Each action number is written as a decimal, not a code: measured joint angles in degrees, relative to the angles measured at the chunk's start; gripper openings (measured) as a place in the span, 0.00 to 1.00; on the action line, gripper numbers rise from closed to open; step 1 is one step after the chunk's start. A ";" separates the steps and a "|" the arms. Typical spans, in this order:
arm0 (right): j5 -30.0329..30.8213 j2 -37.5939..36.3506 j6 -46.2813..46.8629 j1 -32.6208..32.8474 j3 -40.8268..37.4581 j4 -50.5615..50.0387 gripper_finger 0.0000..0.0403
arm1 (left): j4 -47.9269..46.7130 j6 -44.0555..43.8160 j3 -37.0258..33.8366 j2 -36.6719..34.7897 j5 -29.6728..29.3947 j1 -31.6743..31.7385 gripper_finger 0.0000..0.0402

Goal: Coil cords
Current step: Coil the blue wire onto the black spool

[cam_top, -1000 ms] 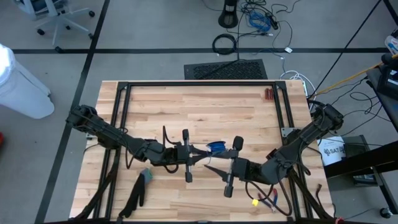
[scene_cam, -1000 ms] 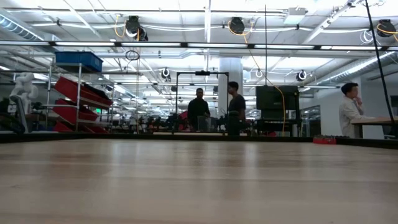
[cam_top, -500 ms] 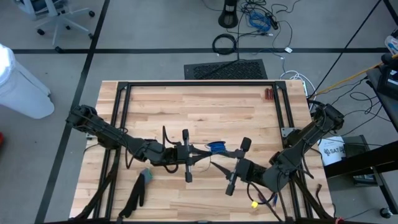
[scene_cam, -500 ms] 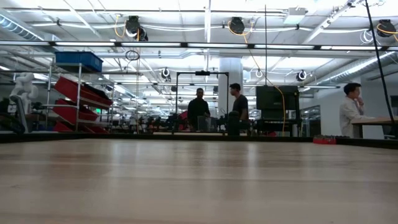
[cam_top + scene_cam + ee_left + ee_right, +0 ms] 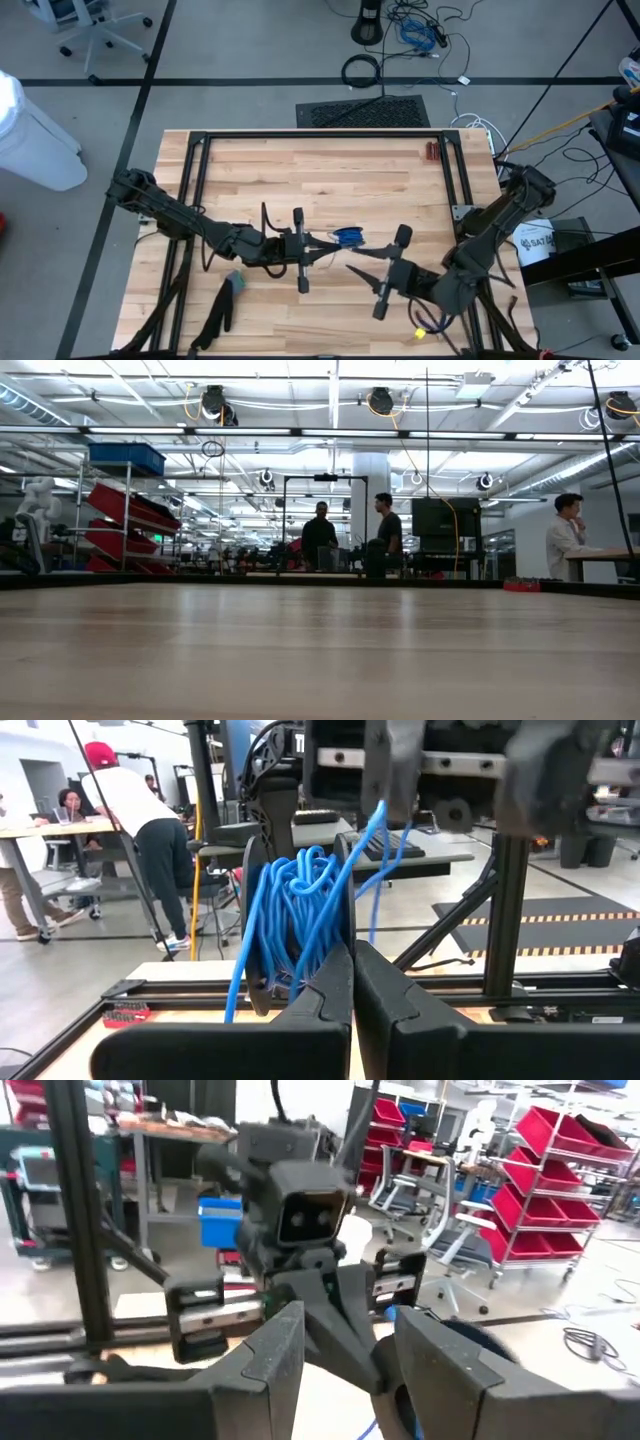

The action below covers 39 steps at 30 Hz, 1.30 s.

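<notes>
Item: my left gripper, clenched on the blue cord, its bundle of loops bunched just past my fingertips, held above the middle of the wooden table.

Item: my right gripper, released, fingers spread and holding nothing. It has drawn back from the bundle over the last second and now stands apart, facing my left. I judge one winding pass finished; another reach-in follows.

Item: pliers, near edge, untouched.
</notes>
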 joint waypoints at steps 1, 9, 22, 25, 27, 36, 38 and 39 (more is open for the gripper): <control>0.06 -0.53 -0.14 0.18 0.00 0.00 0.36 | -0.01 -0.01 0.00 0.00 0.00 0.00 0.00; -0.02 -4.10 -1.62 1.89 0.00 -1.23 0.36 | 0.40 -0.05 0.00 0.00 0.63 0.00 0.00; 3.65 -2.07 16.62 9.91 0.00 -27.11 0.36 | 1.41 -0.11 0.00 0.00 0.76 0.00 0.00; 6.51 -0.05 19.58 9.10 -0.02 -32.38 0.36 | 1.71 -0.11 0.00 0.00 0.78 0.00 0.00; 8.02 0.71 19.84 8.47 -0.02 -33.11 0.36 | 1.85 -0.11 0.00 0.00 0.80 0.00 0.00; 13.07 1.43 17.09 5.99 -0.02 -32.78 0.36 | 2.13 -0.10 0.00 0.00 1.11 -0.11 0.00; 13.55 1.43 16.63 5.41 -0.02 -32.78 0.34 | 2.11 -0.10 0.00 0.00 1.11 -0.11 0.00; 13.49 1.43 16.61 5.04 -0.02 -32.78 0.33 | 2.11 -0.10 0.00 0.00 1.11 -0.11 0.00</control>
